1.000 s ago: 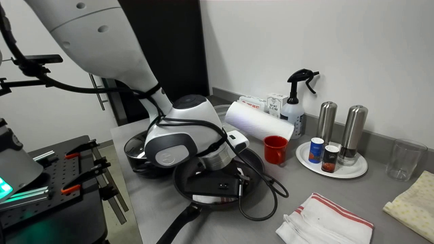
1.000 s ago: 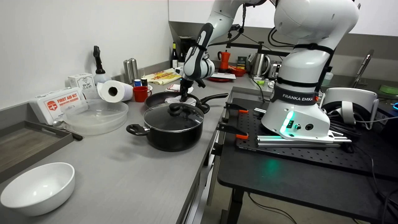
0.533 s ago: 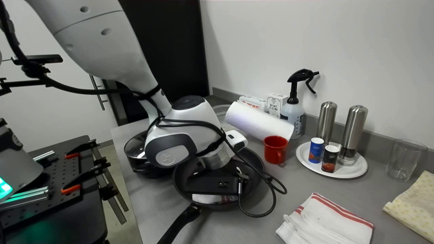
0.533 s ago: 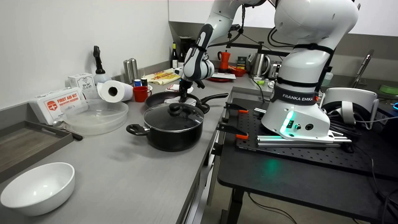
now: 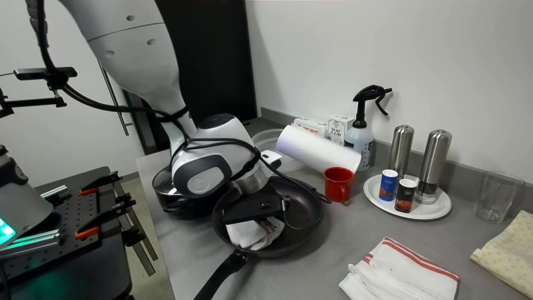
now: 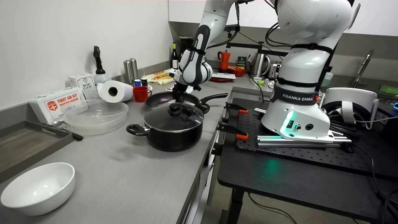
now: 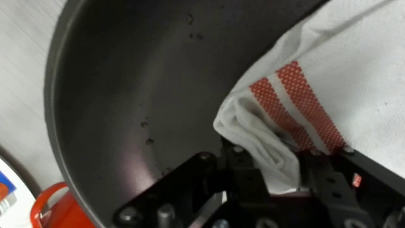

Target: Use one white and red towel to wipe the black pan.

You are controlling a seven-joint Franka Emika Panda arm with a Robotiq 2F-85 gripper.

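Wiping looks to be under way: the white and red towel [image 7: 348, 79] is bunched up inside the black pan [image 5: 302, 204], over toward the handle [image 5: 225, 271]. Wrist view shows the gripper [image 7: 278, 164] clamped on a folded bit of it right by the red stripes, so it's got a decent hold afaict. What just changed: compared with half a second ago the arm [image 5: 137, 62] has shifted toward the lidded pot [image 6: 174, 133] and the cloth went with it, so more of the pan floor on the red mug [image 5: 338, 183] side is in plain sight. Pan itself hasn't budged. I'd read that as a wiping stroke and not a lift-out, since the cloth looks like it's down in the pan. Not finished imo, there are specks [image 7: 149, 141] on the bare floor, so it probably needs another pass back that way. I'd watch the pot, it sits just beside the pan (can't tell if they touch) and a hard push could shove one into the other. Further out, a second striped towel [image 5: 402, 271] lies folded on the counter [image 5: 316, 277], near the white plate [image 5: 372, 194]. Doesn't look needed.
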